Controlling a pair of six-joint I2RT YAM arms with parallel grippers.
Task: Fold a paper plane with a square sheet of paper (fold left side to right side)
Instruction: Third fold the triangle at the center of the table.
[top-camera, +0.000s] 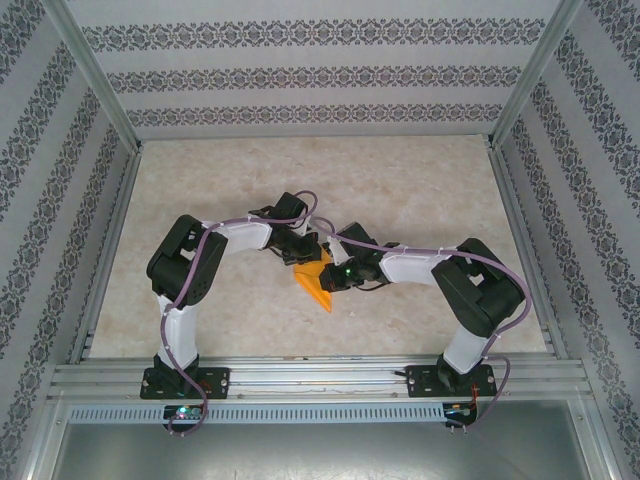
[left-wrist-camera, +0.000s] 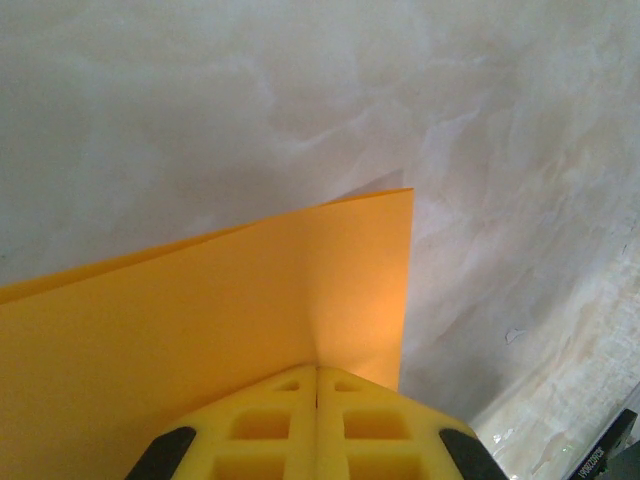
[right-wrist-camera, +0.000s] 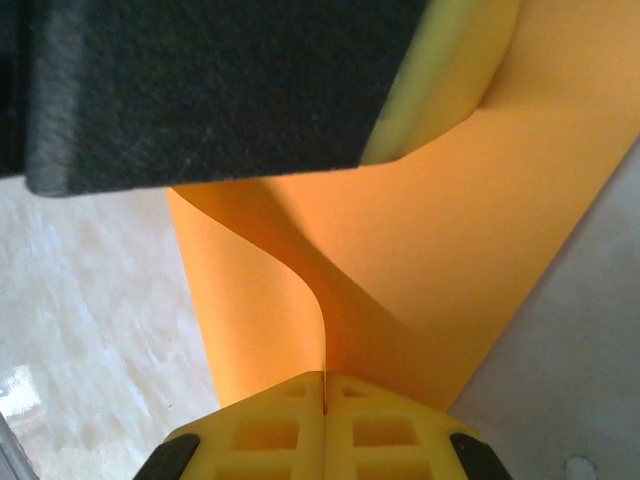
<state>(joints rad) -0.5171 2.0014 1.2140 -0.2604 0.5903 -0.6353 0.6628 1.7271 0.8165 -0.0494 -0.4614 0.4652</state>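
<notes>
Seemed mid-fold. Held the square sheet of paper (top-camera: 315, 285) bowed over the middle of the bench (top-camera: 400, 180), between the arms. Gripped one edge in fully closed left jaws, a curling edge in fully closed right jaws. Likely needed next: laying left edge squarely onto right, then creasing.

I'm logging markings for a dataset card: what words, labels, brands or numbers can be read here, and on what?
No text is readable.
On the black part at the lower right of the left wrist view: faint pale print, too small and blurred to read.
On the orange sheet of paper: no markings.
</notes>
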